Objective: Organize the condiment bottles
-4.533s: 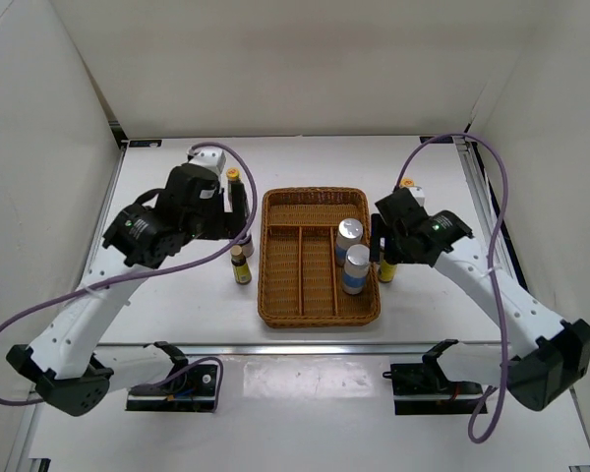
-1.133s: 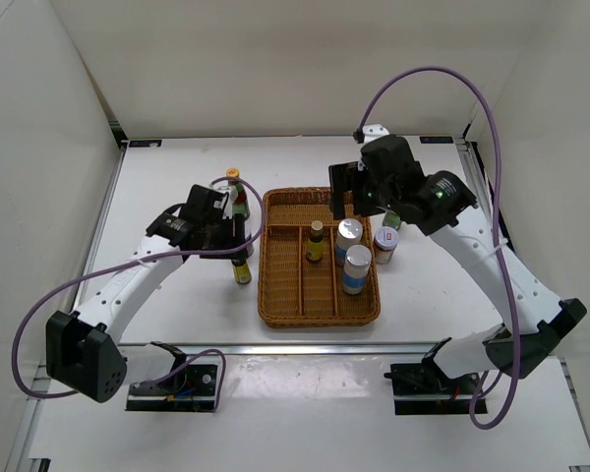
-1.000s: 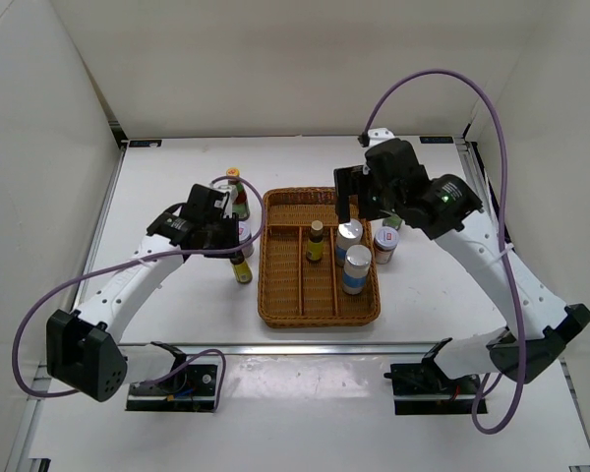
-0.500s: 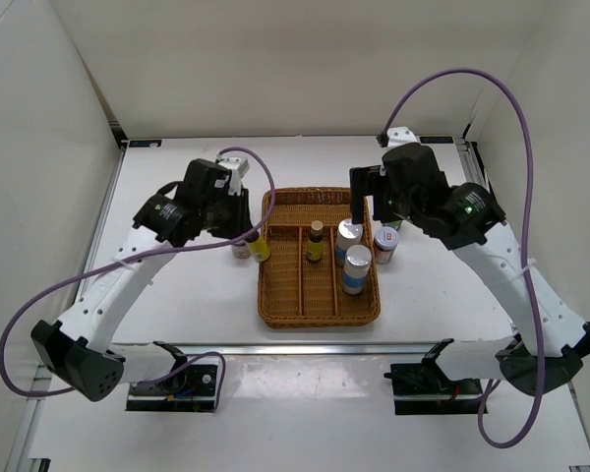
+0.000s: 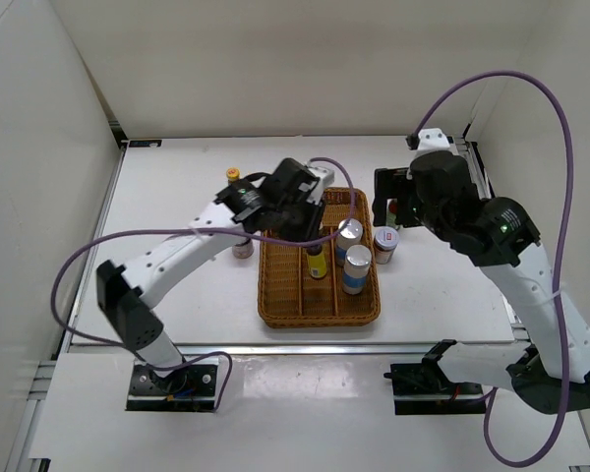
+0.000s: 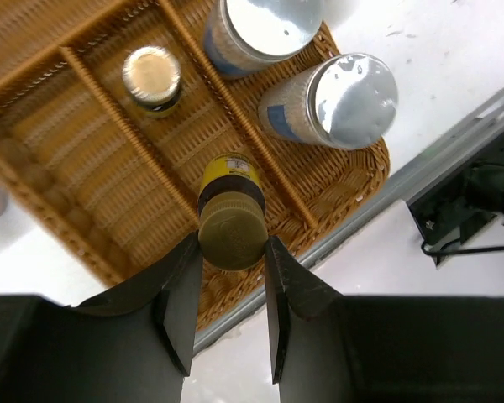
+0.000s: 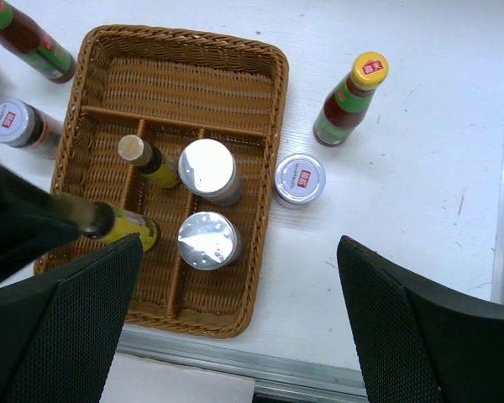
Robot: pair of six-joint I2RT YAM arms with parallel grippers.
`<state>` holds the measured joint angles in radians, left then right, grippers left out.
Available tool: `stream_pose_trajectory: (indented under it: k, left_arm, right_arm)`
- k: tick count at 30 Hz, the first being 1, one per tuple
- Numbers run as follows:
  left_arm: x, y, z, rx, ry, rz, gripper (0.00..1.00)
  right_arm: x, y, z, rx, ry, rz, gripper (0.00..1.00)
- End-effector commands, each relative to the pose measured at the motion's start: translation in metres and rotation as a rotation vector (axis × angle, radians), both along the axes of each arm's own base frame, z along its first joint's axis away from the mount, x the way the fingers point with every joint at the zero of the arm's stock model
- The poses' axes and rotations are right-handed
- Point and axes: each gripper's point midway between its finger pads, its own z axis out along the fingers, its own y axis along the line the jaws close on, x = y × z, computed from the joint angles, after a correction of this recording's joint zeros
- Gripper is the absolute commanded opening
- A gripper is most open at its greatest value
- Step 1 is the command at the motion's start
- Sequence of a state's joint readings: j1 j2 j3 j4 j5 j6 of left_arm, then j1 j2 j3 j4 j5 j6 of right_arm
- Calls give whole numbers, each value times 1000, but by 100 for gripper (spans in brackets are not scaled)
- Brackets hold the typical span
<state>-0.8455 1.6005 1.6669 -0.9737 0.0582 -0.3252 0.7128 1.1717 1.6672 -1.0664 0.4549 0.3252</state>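
My left gripper (image 6: 233, 252) is shut on the yellow cap of a tiny dark bottle (image 6: 231, 180) that hangs upright over the middle lane of the wicker tray (image 5: 275, 305). Whether its base touches the tray I cannot tell. Another tiny bottle (image 7: 147, 157) stands further back in that lane. Two silver-topped cylinders (image 7: 208, 170) (image 7: 208, 240) fill the right lane. A white-lidded jar (image 7: 299, 179) and a tall yellow-capped bottle (image 7: 350, 99) stand right of the tray. Left of it are another tall bottle (image 7: 29, 42) and a white-lidded jar (image 7: 13, 122). My right gripper (image 7: 239, 277) hovers high, open and empty.
The left arm (image 5: 197, 241) stretches across the tray's left rim from the near left. A metal rail (image 7: 235, 369) runs along the table's near edge. White walls close the table in at the back and on both sides.
The left arm has swung right with the tiny bottle, from beside the tray's left rim to over its middle lane. The right arm has drawn back up, still open.
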Motion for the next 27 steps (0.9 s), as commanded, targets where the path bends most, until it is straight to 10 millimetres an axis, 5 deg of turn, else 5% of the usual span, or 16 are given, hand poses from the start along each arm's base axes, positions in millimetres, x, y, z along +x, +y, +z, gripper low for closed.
stream_pose_trajectory:
  k: [1, 6, 15, 19, 26, 27]
  left_arm:
    - [7, -19, 20, -44, -40, 14, 11]
    - [23, -37, -16, 64, 2, 62, 11]
    - [26, -48, -39, 146, -2, 83, 13]
    - [26, -45, -40, 156, -1, 100, 33]
    - [17, -44, -29, 155, -7, 95, 92]
    - [15, -45, -19, 126, -13, 89, 100]
  right_arm:
    - [-5, -19, 15, -2, -53, -51, 100]
    - [-12, -29, 22, -6, -74, -61, 100]
    - [-16, -37, 22, -15, -81, -78, 100]
    - [-16, -37, 18, -22, -73, -78, 100]
    - [-14, -34, 13, -7, -55, -95, 100]
    - [-14, -31, -1, -22, -19, -90, 100]
